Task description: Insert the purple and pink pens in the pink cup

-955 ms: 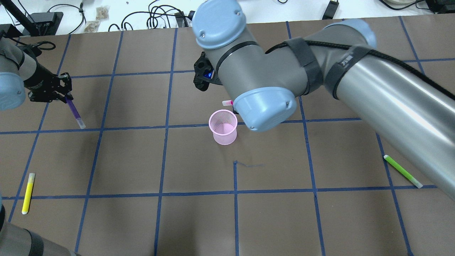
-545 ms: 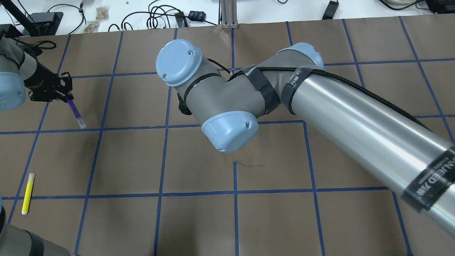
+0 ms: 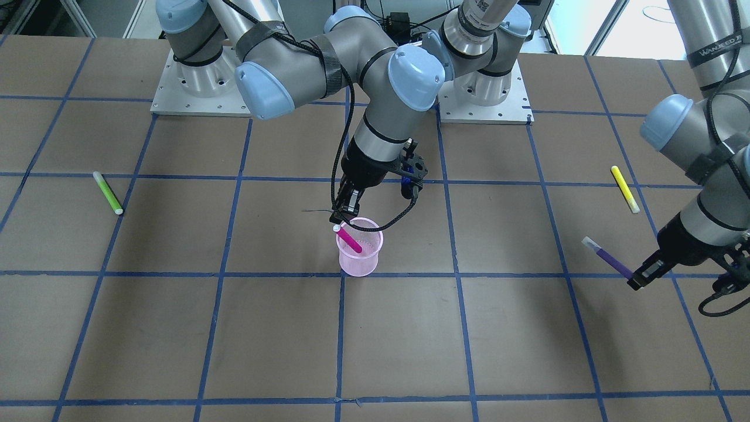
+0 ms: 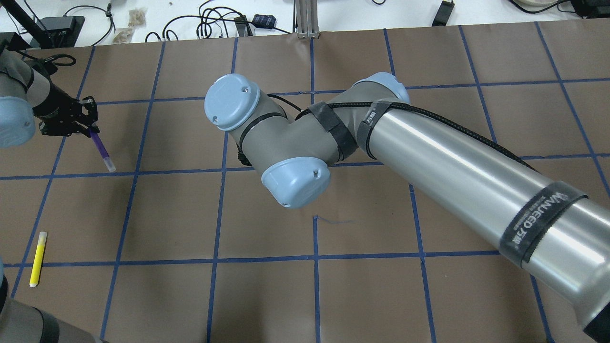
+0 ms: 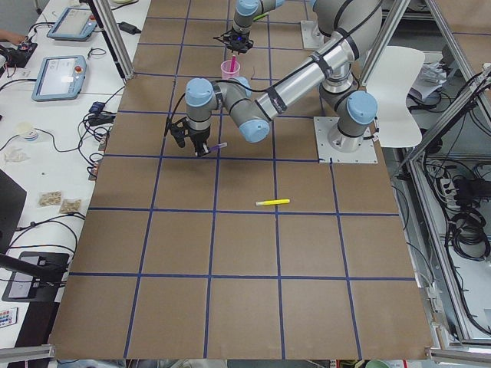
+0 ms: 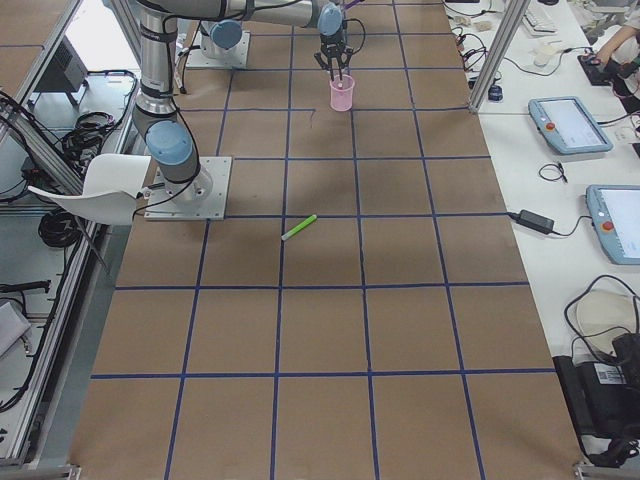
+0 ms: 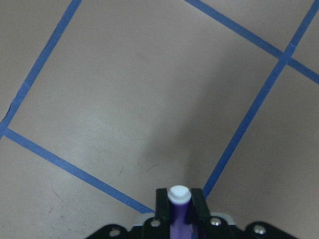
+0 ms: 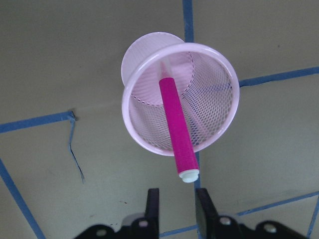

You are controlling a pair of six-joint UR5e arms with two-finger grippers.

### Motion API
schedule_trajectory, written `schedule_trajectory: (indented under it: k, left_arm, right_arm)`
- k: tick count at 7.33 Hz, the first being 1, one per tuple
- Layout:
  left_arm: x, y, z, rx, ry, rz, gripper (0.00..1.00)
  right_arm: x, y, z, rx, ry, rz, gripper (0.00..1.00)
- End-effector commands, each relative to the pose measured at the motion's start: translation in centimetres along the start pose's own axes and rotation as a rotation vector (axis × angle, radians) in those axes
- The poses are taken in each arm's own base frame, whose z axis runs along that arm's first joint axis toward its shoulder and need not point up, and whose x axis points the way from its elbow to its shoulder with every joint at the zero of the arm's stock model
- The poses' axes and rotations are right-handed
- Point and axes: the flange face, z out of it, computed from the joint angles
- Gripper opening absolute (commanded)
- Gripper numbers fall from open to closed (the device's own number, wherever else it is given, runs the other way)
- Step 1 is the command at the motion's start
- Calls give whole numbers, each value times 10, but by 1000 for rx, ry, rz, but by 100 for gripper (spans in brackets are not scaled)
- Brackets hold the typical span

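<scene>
The pink cup point(image 3: 368, 265) stands upright near the middle of the tabletop point(image 3: 176, 351), on a crossing of the blue tape lines. The pink pen point(image 8: 177, 124) is inside it, leaning on the rim, with its white-capped end jutting out over the edge. The right end effector point(image 8: 177, 193) hangs just above that cap. The right wrist view shows its 2 fingers apart with nothing between them, and the pen lies clear of them.

The overhead view shows none of this, because the right arm's elbow and forearm cover the cup and the pen entirely. The front-facing view and the 2 side views show them.

The purple pen point(image 3: 609, 262) is well apart from the cup, off toward the robot's left. It is tilted and off the tabletop, clamped in the left end effector point(image 7: 178, 199). The left wrist view looks straight along the pen, whose pale end sits between the 2 closed fingers, while the overhead view shows its slanted length.

A yellow highlighter point(image 4: 37, 259) lies flat on the robot's left. A green highlighter point(image 3: 108, 192) lies flat on its right, and the arm hides it in the overhead view
</scene>
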Motion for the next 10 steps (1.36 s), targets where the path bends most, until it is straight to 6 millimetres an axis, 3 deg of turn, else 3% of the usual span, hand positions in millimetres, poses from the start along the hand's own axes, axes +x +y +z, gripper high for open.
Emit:
schedule_trajectory:
  k: [1, 2, 4, 5, 6, 7, 8, 10]
  left_arm:
    - [1, -1, 0, 1, -1, 1, 0]
    - [6, -1, -9, 18, 4, 10, 0]
    - [55, 13, -33, 72, 13, 83, 0]
    - [95, 27, -45, 115, 32, 138, 0]
    - [150, 53, -60, 172, 60, 168, 0]
    - [208, 88, -73, 228, 113, 184, 0]
    - [252, 122, -80, 273, 160, 214, 0]
    - [318, 193, -83, 340, 165, 208, 0]
  right_arm:
    - [17, 24, -18, 42, 8, 37, 95]
    - [39, 60, -34, 96, 0, 104, 94]
    - [84, 160, -55, 226, -68, 298, 93]
    - [95, 202, -67, 271, -88, 403, 93]
    - [107, 235, -73, 317, -112, 533, 94]
    - [107, 256, -74, 340, -197, 673, 94]
    - [103, 273, -84, 349, -251, 850, 96]
    - [96, 285, -87, 251, -272, 1197, 100]
